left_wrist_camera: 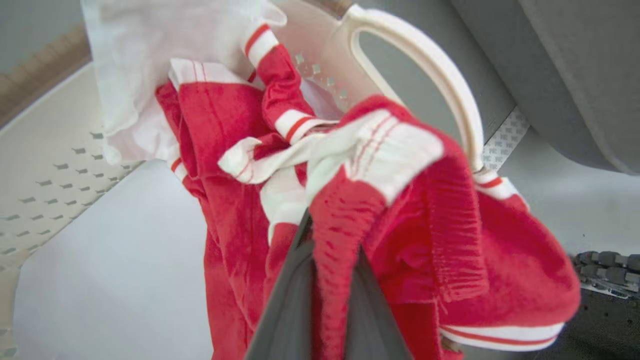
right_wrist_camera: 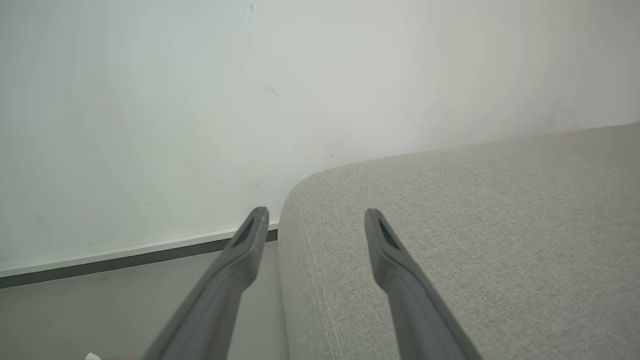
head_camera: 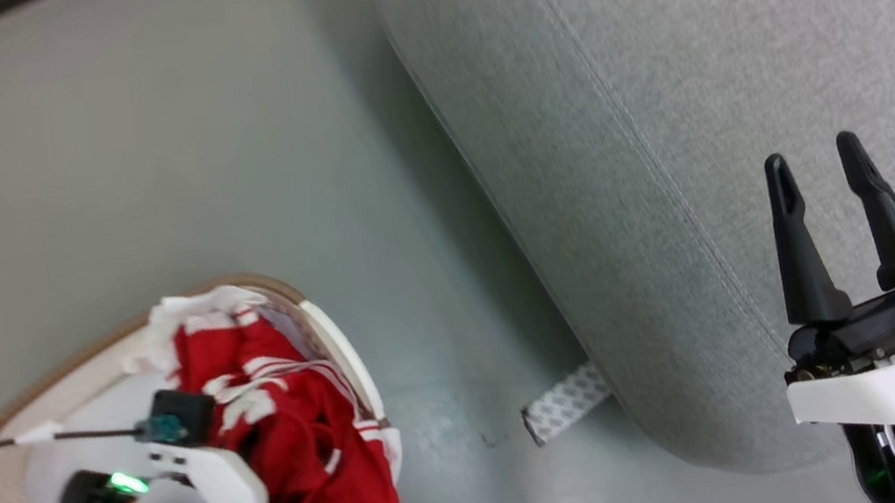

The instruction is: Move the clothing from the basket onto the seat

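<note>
Head view: the basket [head_camera: 343, 351] at seven o'clock held the clothing [head_camera: 297, 434], pinched by the left end effector [left_wrist_camera: 332, 240]; the right end effector [head_camera: 813, 154] was spread above the seat [head_camera: 650, 61] at four o'clock.

A smooth grey-green floor [head_camera: 132, 157] is seen in the head view. A short white strip [head_camera: 566, 402], printed with small grey marks, is laid flat on it. A crumpled white cloth [left_wrist_camera: 150, 60] is bunched just above a pale flat pad [left_wrist_camera: 115, 265]. A white wall [right_wrist_camera: 250, 100] is met at its foot by a dark-edged baseboard [right_wrist_camera: 125, 259].
</note>
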You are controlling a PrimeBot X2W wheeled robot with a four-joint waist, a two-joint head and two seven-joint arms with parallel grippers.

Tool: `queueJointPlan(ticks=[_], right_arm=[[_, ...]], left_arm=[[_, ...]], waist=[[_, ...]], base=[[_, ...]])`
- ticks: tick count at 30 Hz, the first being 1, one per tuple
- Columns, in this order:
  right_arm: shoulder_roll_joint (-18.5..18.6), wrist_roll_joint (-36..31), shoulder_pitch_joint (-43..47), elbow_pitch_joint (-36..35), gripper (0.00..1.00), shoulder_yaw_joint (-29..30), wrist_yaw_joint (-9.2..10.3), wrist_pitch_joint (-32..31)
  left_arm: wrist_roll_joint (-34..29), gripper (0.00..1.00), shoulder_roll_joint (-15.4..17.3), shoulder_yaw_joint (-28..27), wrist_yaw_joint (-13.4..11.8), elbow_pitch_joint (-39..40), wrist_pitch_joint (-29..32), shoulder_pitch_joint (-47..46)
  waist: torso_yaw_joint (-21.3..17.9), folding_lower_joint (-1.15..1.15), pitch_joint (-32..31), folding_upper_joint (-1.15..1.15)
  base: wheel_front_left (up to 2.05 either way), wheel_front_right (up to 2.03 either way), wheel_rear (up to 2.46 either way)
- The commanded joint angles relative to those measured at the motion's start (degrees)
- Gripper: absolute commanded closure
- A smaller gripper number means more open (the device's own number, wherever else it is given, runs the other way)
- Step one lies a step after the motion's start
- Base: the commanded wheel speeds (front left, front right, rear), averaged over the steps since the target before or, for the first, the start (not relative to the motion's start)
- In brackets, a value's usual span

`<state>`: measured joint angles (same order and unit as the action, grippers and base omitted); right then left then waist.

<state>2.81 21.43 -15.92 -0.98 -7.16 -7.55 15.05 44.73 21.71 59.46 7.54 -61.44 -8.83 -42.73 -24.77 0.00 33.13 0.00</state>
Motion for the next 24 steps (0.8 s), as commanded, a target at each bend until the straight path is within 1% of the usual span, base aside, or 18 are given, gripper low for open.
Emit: queueJointPlan(ticks=[1,8,14,20,24], right_arm=[[0.15,-0.27,0.63,0.33,0.0,0.13,0.12,0.2],[0.17,-3.71,2.17,3.04,0.0,0.03,0.12,0.2],[0.16,-5.57,3.43,5.28,0.0,-0.13,0.12,0.2],[0.18,-5.88,4.68,6.79,0.0,-0.32,0.12,0.19],[0.17,-6.12,5.6,7.64,0.0,-0.98,0.12,0.19]], left_arm=[[0.82,1.0,-0.27,0.06,-0.11,0.19,-0.56,0.99],[4.87,1.0,-4.26,0.15,-0.11,1.79,-5.18,3.29],[5.57,1.0,-6.56,-0.7,-0.11,3.44,-6.41,4.69],[2.37,1.0,-7.13,-6.39,-0.17,9.95,-6.31,6.52],[-1.04,1.0,-7.68,-10.73,-0.51,15.05,-6.33,8.28]], waist=[[1.95,0.0,-3.18,0.0],[6.02,0.0,-11.96,0.0],[9.42,0.0,-18.18,0.0],[12.31,0.0,-23.44,0.0],[13.75,0.0,-26.02,0.0]], base=[[0.0,0.0,0.0],[0.0,0.0,0.0],[0.0,0.0,0.0],[0.0,0.0,0.0],[0.0,0.0,0.0]])
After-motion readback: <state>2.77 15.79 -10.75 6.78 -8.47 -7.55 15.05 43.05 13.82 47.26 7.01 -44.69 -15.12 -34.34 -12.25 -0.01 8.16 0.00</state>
